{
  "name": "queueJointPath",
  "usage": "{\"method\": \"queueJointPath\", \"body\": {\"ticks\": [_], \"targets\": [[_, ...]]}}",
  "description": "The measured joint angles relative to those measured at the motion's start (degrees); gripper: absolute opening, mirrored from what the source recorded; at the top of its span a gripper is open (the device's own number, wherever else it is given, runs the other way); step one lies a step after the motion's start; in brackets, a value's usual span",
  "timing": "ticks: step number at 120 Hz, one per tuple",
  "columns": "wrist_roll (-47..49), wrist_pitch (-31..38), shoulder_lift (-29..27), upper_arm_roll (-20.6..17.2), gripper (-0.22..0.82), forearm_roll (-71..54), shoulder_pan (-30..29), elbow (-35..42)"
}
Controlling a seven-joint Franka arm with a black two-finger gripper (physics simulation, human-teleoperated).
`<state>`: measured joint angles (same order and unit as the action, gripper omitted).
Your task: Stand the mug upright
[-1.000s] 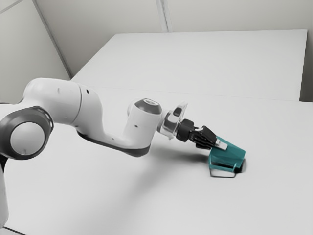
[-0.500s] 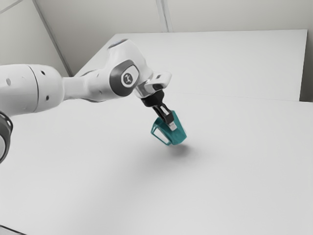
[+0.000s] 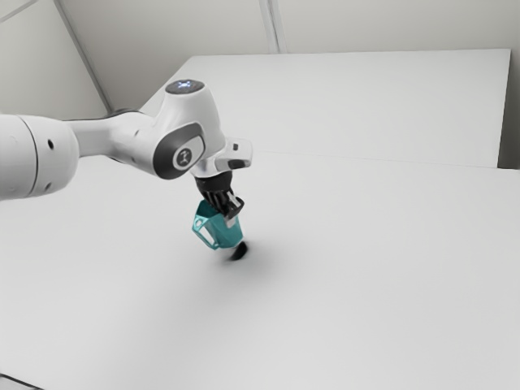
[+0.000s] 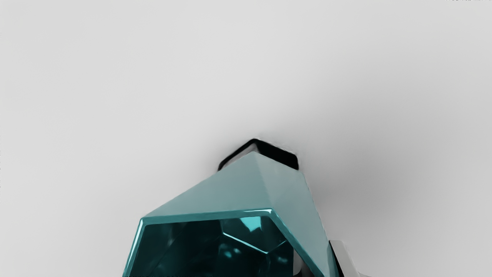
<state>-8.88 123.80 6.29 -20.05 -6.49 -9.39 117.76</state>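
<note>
The mug is in the hold of the gripper, above or just at the table, on the exterior view's left half. It leans: its mouth opens up and toward the left, its base points down toward the right, and the handle is on the left side. I judge the step in hand to be the righting of the mug. The next move calls for turning out the lean, seating the base flat and only then letting go; freed at this tilt, it could tip over. The fingers are closed on 1 wall near the rim, nearly together, with 1 finger outside and 1 inside the mouth. Whether the base touches the table, I cannot tell.
</note>
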Motion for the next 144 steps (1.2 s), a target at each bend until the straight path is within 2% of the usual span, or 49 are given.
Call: {"method": "queueJointPath", "body": {"ticks": [41, 72, 77, 96, 107, 123, 144], "targets": [[8.55, 6.27, 1.67, 0.08, -0.17, -3.56, -0.61, 2.50], [12.64, 7.99, 2.54, 0.18, -0.17, -5.67, -0.57, 3.21], [13.04, 7.99, 2.54, 0.18, -0.12, -5.73, -0.56, 3.29], [14.12, 7.91, 2.28, 0.14, 0.22, -5.60, -0.56, 3.41], [14.63, 7.68, 1.47, 0.11, 0.36, -5.57, -0.53, 3.45], [15.25, 6.06, -1.69, -0.29, 0.47, -5.56, -0.15, 3.28], [15.84, 1.04, -5.10, -0.39, 0.55, -3.32, 0.52, 0.01]]}}
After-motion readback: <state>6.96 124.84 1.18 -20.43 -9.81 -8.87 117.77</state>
